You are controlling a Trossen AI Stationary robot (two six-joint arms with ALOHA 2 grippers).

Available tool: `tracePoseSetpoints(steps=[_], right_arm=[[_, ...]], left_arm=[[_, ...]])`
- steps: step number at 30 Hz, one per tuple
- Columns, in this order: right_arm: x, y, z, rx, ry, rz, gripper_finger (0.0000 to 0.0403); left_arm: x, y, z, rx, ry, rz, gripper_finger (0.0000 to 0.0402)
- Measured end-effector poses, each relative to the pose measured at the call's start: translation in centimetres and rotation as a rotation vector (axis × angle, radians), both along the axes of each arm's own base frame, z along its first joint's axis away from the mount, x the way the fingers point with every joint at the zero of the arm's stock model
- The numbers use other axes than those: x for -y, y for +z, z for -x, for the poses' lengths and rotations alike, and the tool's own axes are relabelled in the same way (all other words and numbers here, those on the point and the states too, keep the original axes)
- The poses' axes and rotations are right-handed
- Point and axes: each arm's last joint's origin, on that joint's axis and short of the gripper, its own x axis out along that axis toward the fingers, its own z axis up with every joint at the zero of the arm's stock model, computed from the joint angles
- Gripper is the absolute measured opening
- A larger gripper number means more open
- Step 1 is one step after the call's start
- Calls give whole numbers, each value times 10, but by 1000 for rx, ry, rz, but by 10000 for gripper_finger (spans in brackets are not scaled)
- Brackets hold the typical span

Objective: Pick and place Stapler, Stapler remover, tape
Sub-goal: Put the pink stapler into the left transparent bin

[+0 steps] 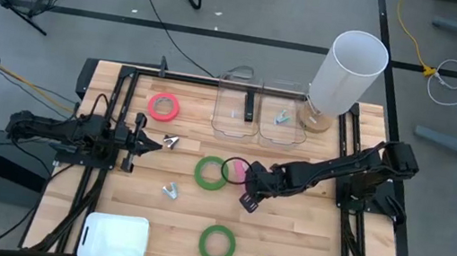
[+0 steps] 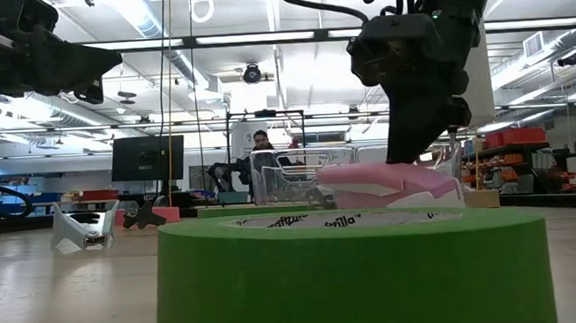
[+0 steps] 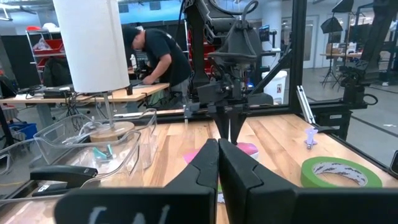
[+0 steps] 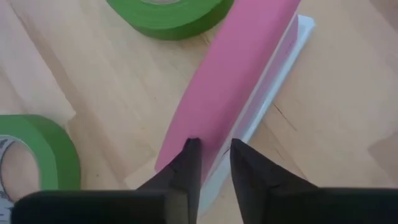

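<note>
Your right end effector (image 4: 210, 163) hovers over the pink stapler (image 4: 230, 81) just beside the middle green tape roll (image 1: 211, 172). Left end effector (image 1: 147, 140), pressed together, waits beyond that roll. Bins (image 1: 233, 124) hold little; three rolls and small removers remain on the bench (image 1: 303, 239).

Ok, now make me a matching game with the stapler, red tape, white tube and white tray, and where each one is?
Things:
1 stapler
2 red tape
3 white tube
4 white tray

Places:
A at the table edge opposite the bins
B at the right gripper
C standing right of the bins
D lying left of the bins

Pairs: 1-B, 2-D, 3-C, 4-A
</note>
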Motion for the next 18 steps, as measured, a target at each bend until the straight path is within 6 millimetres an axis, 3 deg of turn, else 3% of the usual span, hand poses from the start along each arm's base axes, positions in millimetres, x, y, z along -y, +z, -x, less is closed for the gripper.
tracePoseSetpoints(steps=[13,18], right_arm=[[5,4,-1,11,34,-44,123],[9,7,-9,81,73,-142,125]], left_arm=[[0,0,0,1,0,0,16],[0,0,0,1,0,0,16]])
